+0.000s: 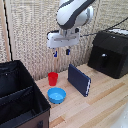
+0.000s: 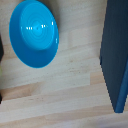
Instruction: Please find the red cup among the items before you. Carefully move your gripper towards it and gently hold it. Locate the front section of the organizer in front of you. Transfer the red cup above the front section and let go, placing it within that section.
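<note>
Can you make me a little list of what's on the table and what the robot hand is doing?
red cup: upright on the table, untouched
blue bowl: on the table, near the cup
dark blue book: standing tilted, beside the cup
organizer: exterior view's left, two sections
black machine: exterior view's right
gripper: high above the cup, fingers apart, holding nothing

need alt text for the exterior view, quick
A white robot arm's pincer hangs open above a small red plastic cup on a wooden table, with a shallow blue bowl, dark blue book and black divided organizer nearby.
</note>
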You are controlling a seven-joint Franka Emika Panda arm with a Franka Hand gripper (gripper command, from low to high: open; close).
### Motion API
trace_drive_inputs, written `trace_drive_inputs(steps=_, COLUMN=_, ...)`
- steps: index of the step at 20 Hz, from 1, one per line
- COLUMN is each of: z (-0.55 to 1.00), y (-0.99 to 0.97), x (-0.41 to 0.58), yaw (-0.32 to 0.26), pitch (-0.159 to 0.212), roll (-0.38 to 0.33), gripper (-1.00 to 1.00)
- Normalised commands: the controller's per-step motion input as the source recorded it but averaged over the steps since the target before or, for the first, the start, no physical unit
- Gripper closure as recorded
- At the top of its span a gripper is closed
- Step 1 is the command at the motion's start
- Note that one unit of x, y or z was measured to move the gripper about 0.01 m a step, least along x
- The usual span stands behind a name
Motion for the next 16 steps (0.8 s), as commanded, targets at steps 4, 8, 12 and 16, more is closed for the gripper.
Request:
trace_drive_inputs(steps=4, z=-0.04, y=0.05, x=0.242, yaw=-0.111, pitch=0.008, roll=0.000, gripper=-1.00)
trace_drive_inputs(steps=8, z=-0.09, y=0.05, x=0.296, yaw=-0.143, pitch=0.005, roll=0.000, gripper=-1.00)
trace_drive_inputs(steps=12, z=-0.13, y=0.03, x=0.344, yaw=-0.141, pitch=0.036, roll=0.000, gripper=-1.00)
trace_drive_inputs(steps=16, z=-0.27, y=0.00, x=0.327, yaw=-0.127, pitch=0.084, roll=0.000, gripper=-1.00)
